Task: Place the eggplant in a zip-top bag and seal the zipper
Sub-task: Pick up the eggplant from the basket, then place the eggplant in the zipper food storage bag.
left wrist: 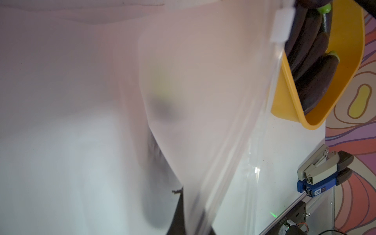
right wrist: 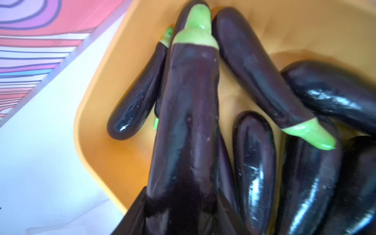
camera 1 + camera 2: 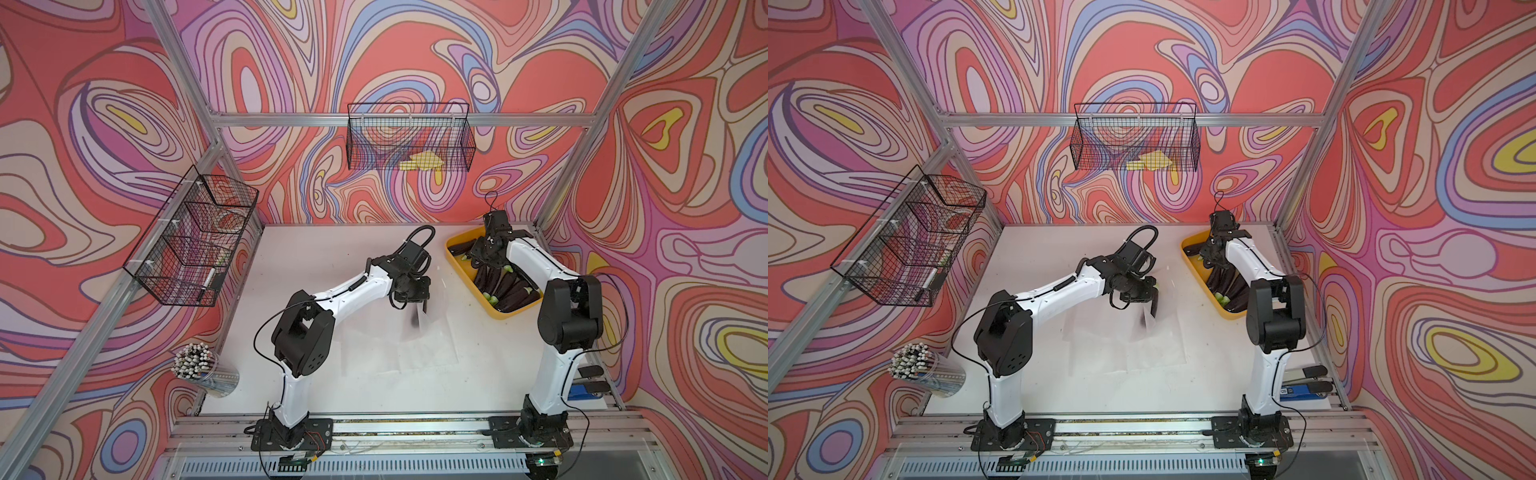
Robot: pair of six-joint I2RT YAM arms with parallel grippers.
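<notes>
Your left hand (image 3: 420, 309) is pinched shut on the clear plastic zip-top bag (image 1: 203, 101): hold its mouth wide. At far right, your right hand (image 2: 183, 213) clamps a long purple eggplant (image 2: 189, 122) in the yellow plastic tray (image 2: 97, 101); lift it straight, clear of the other eggplants (image 2: 254, 162).

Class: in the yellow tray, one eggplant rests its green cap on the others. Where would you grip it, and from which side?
Grip that eggplant across its purple middle, from above, jaws set across its length. Nothing lies over it, and bare yellow tray shows along both flanks there, so the jaws should fit. Avoid the green cap: it tapers and rests on other eggplants.
</notes>
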